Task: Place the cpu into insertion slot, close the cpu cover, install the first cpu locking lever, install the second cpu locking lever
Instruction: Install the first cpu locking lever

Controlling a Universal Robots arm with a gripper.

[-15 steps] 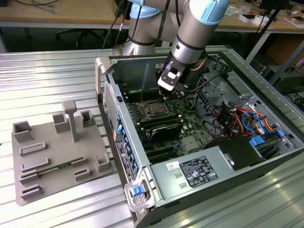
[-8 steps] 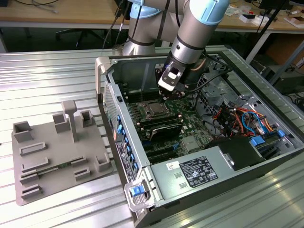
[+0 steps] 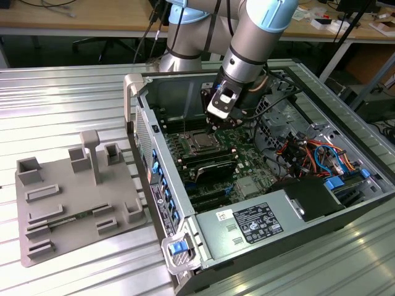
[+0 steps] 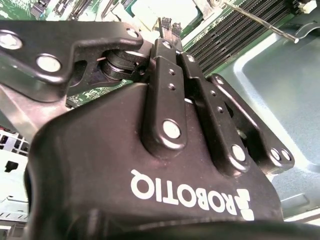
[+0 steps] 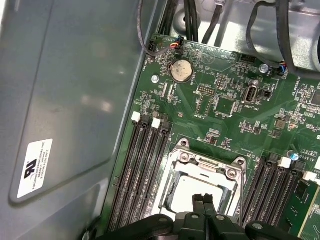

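The gripper (image 5: 205,200) hangs low inside the open case (image 3: 154,185), right over the slot (image 5: 235,167) on the green board (image 5: 225,100). Its jaws are drawn close together, almost touching, and nothing shows between them. In both wrist views the fingertips (image 4: 163,24) sit just above the cpu (image 5: 192,187), though whether they touch it I cannot tell. The cpu lies in the slot, its pale metal top showing through the cut-out of the cover (image 5: 172,180). The cover seems to lie flat around it as a silvery frame with screws at the corners. In the second wrist view a thin metal lever (image 4: 260,20) runs slantwise near the slot, above the black memory slots (image 5: 142,170) that flank it on both sides; whether it is latched cannot be told. A coin battery (image 5: 181,70) sits on the board farther off. In the exterior view the case rests on a ribbed metal table (image 3: 62,111), with orange and blue cables (image 3: 311,154) bundled toward the exterior view's right. A grey fixture tray (image 3: 68,203) lies close beside the case, on the exterior view's left.
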